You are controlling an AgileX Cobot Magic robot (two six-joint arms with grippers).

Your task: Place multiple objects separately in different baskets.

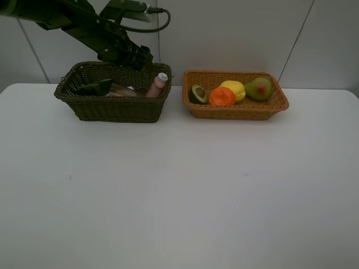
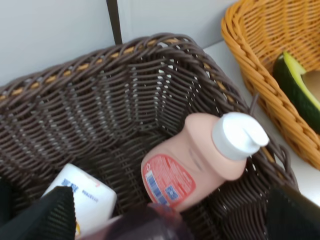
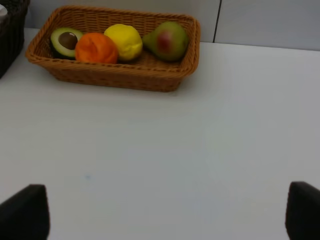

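My left gripper (image 2: 170,222) hangs open over the right end of the dark basket (image 1: 112,106); it is seen from above at the left gripper (image 1: 140,59). Below it the pink bottle (image 2: 192,162) leans free in the basket's corner, white cap up, also visible as the pink bottle (image 1: 157,85). A white bottle (image 2: 82,197) and a blurred mauve cup (image 2: 145,225) lie beside it, and a black bottle (image 1: 95,87) lies further left. The light basket (image 3: 115,75) holds avocado (image 3: 66,41), orange (image 3: 96,47), lemon (image 3: 123,41) and pear (image 3: 167,41). My right gripper (image 3: 162,217) is open over the bare table.
The two baskets stand side by side at the back of the white table (image 1: 179,190), close to the wall. The light basket (image 1: 235,106) sits just right of the dark one, with a narrow gap between them.
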